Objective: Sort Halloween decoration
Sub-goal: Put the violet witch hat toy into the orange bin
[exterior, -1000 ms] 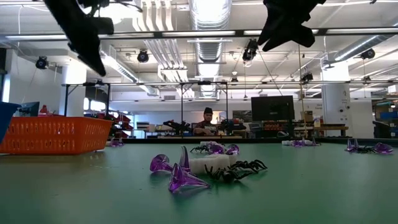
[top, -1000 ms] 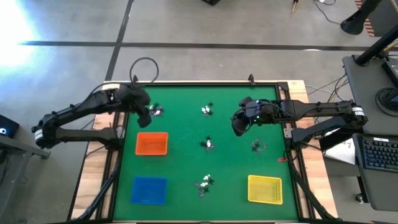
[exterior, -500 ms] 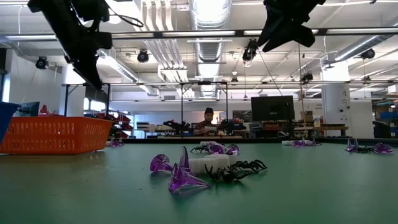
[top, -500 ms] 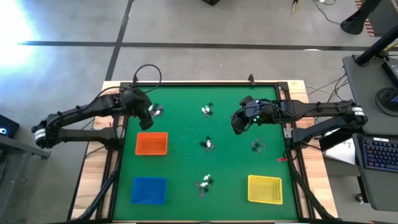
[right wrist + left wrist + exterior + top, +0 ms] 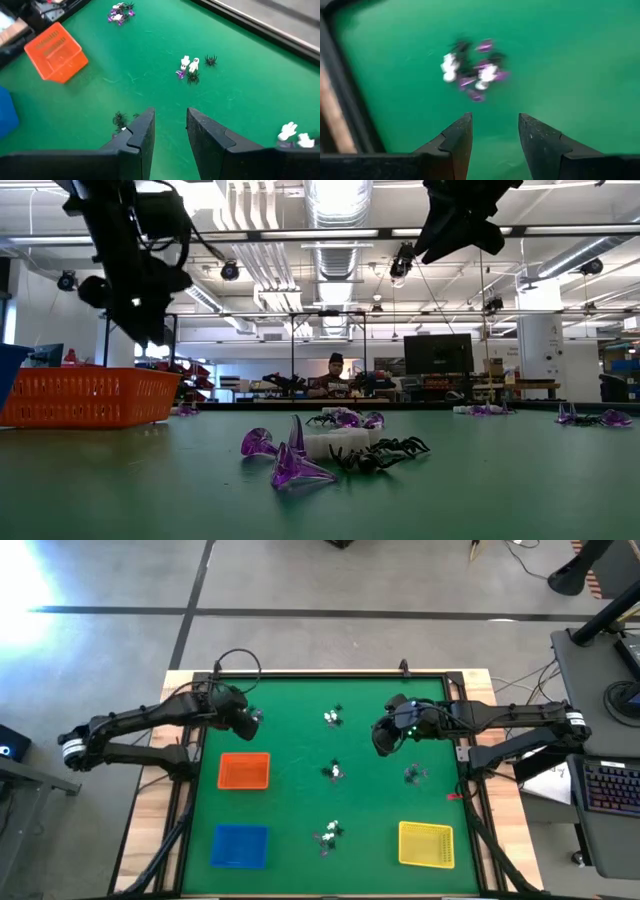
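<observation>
Green felt covers my worktop (image 5: 300, 790), and the Halloween decoration lies on it in small scattered clusters, with an orange tray (image 5: 244, 771), a blue tray (image 5: 240, 845) and a yellow tray (image 5: 426, 844) standing apart from them. My left tool (image 5: 494, 132) hangs just over the cluster at the far left (image 5: 472, 70), a knot of white, black and purple trinkets, and its fingers (image 5: 457, 142) stand released with nothing between them. As I judge it, the step in hand is picking a single piece out of that knot. To do it well I should come straight down, choose a trinket at the edge of the heap and not the middle, and centre it between the fingers before clenching, since the pieces are far smaller than the tool and lie touching one another. My left arm (image 5: 140, 725) reaches in from the left side, stretched long and low, with the wrist bent down toward the felt. My right tool (image 5: 169, 132) waits raised above the far right part of the worktop, fingers apart and empty, that arm lying level from the right edge.
</observation>
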